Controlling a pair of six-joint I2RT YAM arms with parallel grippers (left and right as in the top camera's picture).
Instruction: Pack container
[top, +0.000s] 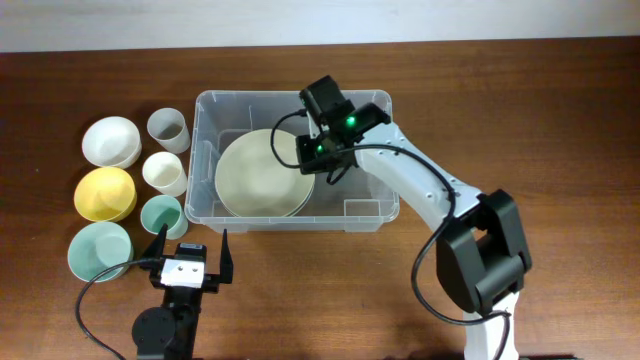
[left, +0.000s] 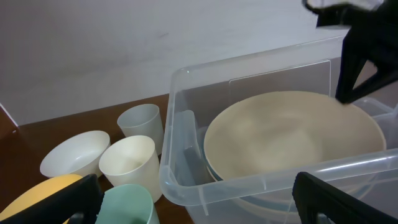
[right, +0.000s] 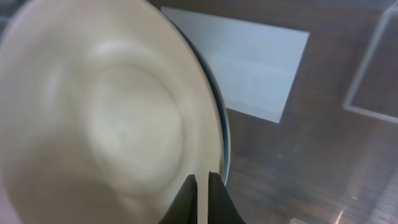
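Dark wooden tabletop (top: 540, 110), loaded
Clear rectangular plastic container (top: 260, 96); beside it white bowl (top: 110, 141), yellow bowl (top: 105, 193), pale-green bowl (top: 99, 249), grey cup (top: 168, 128), cream cup (top: 164, 172), teal cup (top: 161, 215)

The left arm (top: 168, 318) sits low at the near edge of the bench, its left hand (top: 191, 252) pointing away from the base with both fingers spread wide and gripping nothing; the right arm (top: 420, 180) stretches from its base at the near right, forward and leftward, wrist angled down; the right hand (right: 202, 190) has its fingers nearly together, pinching the rim of a cream plate (right: 112, 124).
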